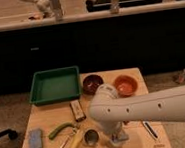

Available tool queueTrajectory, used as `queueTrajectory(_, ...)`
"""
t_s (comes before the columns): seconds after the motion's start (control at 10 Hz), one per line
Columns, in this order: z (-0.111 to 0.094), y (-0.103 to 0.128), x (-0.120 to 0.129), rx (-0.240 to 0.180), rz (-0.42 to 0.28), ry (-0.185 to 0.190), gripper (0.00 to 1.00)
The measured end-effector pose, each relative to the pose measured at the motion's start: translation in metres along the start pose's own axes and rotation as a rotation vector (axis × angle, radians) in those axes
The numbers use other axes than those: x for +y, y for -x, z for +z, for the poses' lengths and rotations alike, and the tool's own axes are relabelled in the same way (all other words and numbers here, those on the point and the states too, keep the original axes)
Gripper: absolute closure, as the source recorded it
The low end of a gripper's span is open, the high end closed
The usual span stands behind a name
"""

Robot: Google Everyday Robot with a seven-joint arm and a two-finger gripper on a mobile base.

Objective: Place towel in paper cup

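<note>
The claw [116, 136] is low near the front edge of the worktop [41, 119]; I cannot tell its state. The cup [90, 137] stands just beside it; the towel I cannot make out. Tray [54, 85], dark bowl [92, 82] and orange bowl [125, 85] line the back edge.

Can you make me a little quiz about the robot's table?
1. True or false: the green tray sits at the far left corner of the table, as seen in the picture.
2. Which thing lies closest to the table's left edge in the picture? A: blue sponge. B: orange bowl. C: dark red bowl.
3. Fill in: the gripper is low near the table's front edge, to the ____ of the blue sponge in the picture.

Key: 1 true. 2 A. 3 right.
</note>
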Motion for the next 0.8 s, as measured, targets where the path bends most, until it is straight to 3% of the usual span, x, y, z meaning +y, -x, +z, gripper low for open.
queueTrajectory(0.6,0.0001,0.0000,0.0004,0.000,0.001,0.000,0.24)
queueTrajectory(0.8,0.0008,0.0003,0.0004,-0.002,0.001,0.000,0.20)
